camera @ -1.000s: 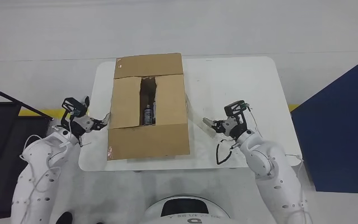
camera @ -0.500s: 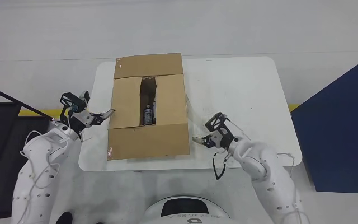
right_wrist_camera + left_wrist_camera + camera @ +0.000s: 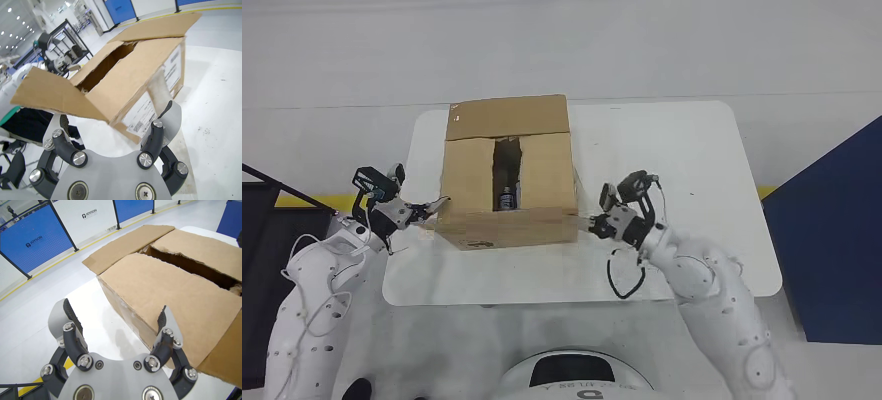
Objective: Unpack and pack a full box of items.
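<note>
- The box (image 3: 547, 170) sits left of centre in the top view, on the counter (image 3: 672, 170), with its long side running up and down the frame.
- Its far flap (image 3: 509, 118) lies folded back toward the upper edge. The two side flaps (image 3: 467, 175) lie almost flat over the opening, with a dark slot between them.
- A bottle (image 3: 505, 198) shows through that slot, so the box looks full, and it is now being closed.
- The near flap (image 3: 512, 228) stands tilted up along the box's lower edge and reads as a narrow strip from above. In the right wrist view it juts out over the corner.
- The left gripper (image 3: 115, 306) is at the box's lower-left corner. Its fingers are spread wide and hold nothing. One fingertip (image 3: 164, 317) overlaps the box's side wall, but I cannot tell whether it touches.
- The right gripper (image 3: 116, 109) is at the lower-right corner, also spread wide and empty. The near flap's free corner hangs just above one finger (image 3: 63, 118), and the other finger is close to the wall with the label (image 3: 143, 113). I cannot tell whether there is contact.
- With one gripper at each end of the near flap, the arms seem placed to work that flap together. The open spread suits sliding a finger past the cardboard edge.
- The likely risk is that the torn, soft cardboard bends or slips instead of folding cleanly.
</note>
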Controlling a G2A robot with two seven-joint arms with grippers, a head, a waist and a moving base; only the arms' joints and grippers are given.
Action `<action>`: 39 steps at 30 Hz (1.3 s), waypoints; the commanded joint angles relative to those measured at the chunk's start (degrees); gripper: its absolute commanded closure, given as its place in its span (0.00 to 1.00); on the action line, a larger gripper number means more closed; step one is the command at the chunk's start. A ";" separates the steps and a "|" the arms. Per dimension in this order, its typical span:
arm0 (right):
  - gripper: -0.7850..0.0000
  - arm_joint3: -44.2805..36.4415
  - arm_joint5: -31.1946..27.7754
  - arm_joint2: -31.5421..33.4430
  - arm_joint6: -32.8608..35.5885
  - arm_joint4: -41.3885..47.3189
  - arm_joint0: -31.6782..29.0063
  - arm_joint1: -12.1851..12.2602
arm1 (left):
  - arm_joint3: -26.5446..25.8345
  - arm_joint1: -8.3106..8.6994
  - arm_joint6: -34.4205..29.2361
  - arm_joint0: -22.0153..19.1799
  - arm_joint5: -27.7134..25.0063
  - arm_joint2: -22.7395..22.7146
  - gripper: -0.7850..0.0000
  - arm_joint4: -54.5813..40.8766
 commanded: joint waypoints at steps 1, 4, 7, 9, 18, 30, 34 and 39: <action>0.00 1.38 8.36 -2.80 -0.87 -3.36 3.03 -0.62 | 0.00 0.00 0.00 0.00 0.00 0.00 0.00 0.00; 0.00 3.30 14.84 -7.11 -0.67 -6.83 6.61 -1.49 | 0.00 0.00 0.00 0.00 0.00 0.00 0.00 0.00; 0.00 4.59 18.55 -10.12 0.80 -8.77 9.32 -2.13 | 0.24 -0.05 1.27 0.33 2.14 -1.25 0.00 -1.50; 0.00 5.19 20.80 -11.40 1.38 -10.01 10.68 -2.46 | 0.14 0.01 3.34 1.16 2.33 -3.05 0.00 -3.22; 0.00 6.23 24.02 -15.03 2.50 -11.65 14.54 -3.56 | -1.88 0.42 4.47 4.78 -2.64 -5.86 0.00 -5.34; 0.00 2.75 17.70 -11.93 2.55 -8.04 12.00 -2.82 | 1.30 0.44 -2.77 -0.84 -1.70 0.18 0.00 -2.66; 0.00 4.10 22.09 -8.52 -4.58 2.55 12.77 -3.58 | 1.18 0.56 -3.44 -1.43 -1.84 0.04 0.00 -3.23; 0.00 16.62 25.13 -7.99 -11.28 15.97 22.71 -5.67 | 0.11 0.68 -3.95 -1.32 -1.90 0.10 0.00 -3.16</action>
